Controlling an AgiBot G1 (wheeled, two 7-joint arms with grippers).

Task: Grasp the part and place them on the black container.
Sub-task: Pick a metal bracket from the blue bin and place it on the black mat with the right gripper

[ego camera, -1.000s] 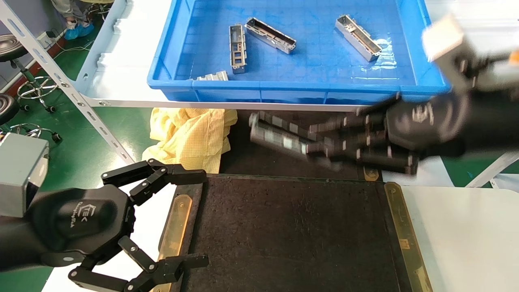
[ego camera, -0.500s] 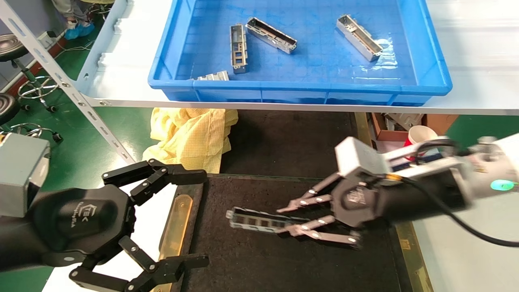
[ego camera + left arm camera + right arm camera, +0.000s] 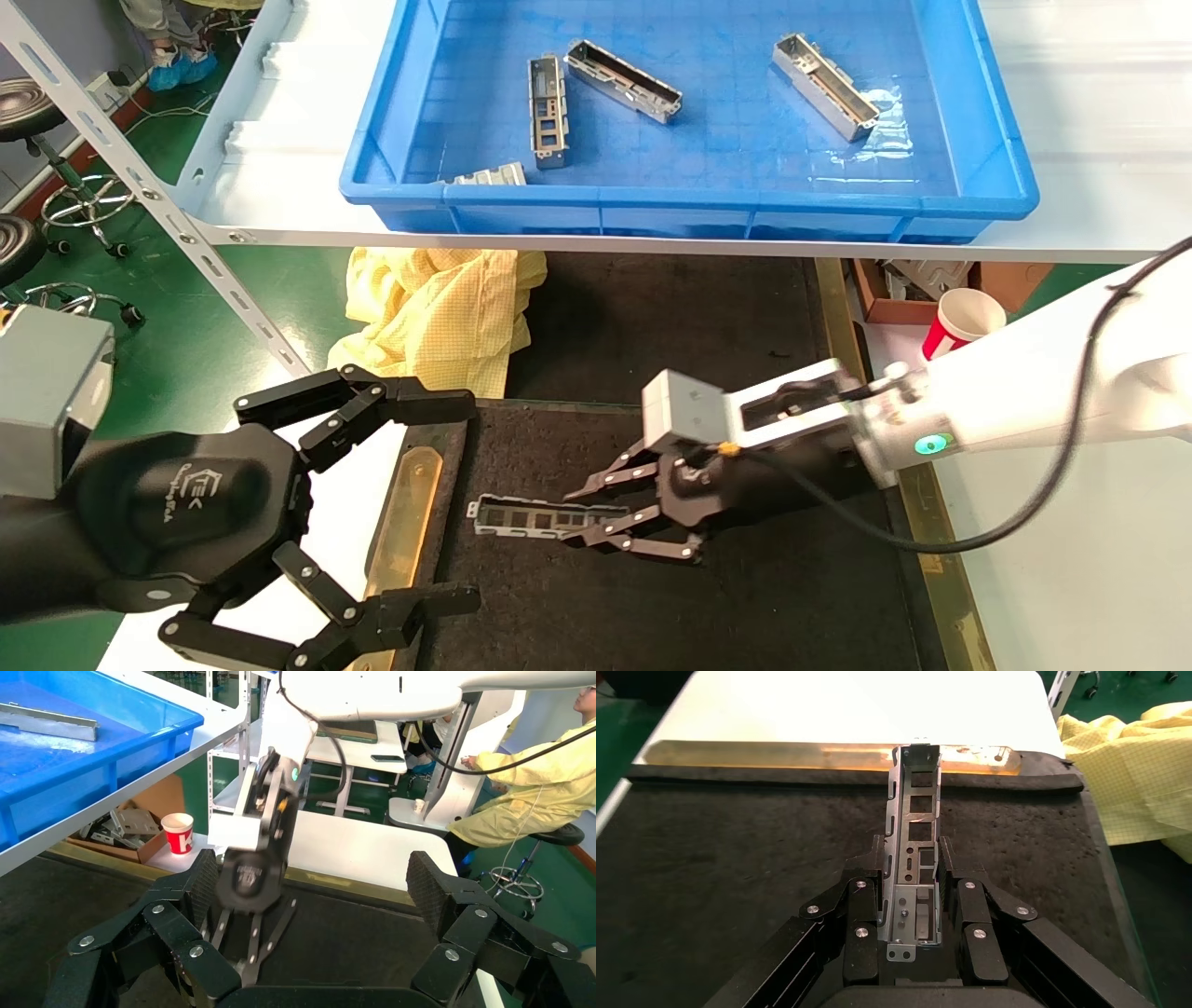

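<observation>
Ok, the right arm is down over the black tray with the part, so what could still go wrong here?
The right gripper grips only one end of the part, so the long free end could tip or swing on release. That end points toward the parked, open left gripper at the black tray edge, so pushing further that way risks a bump. It is unclear whether the part touches the tray yet; opening early might drop it.
</observation>
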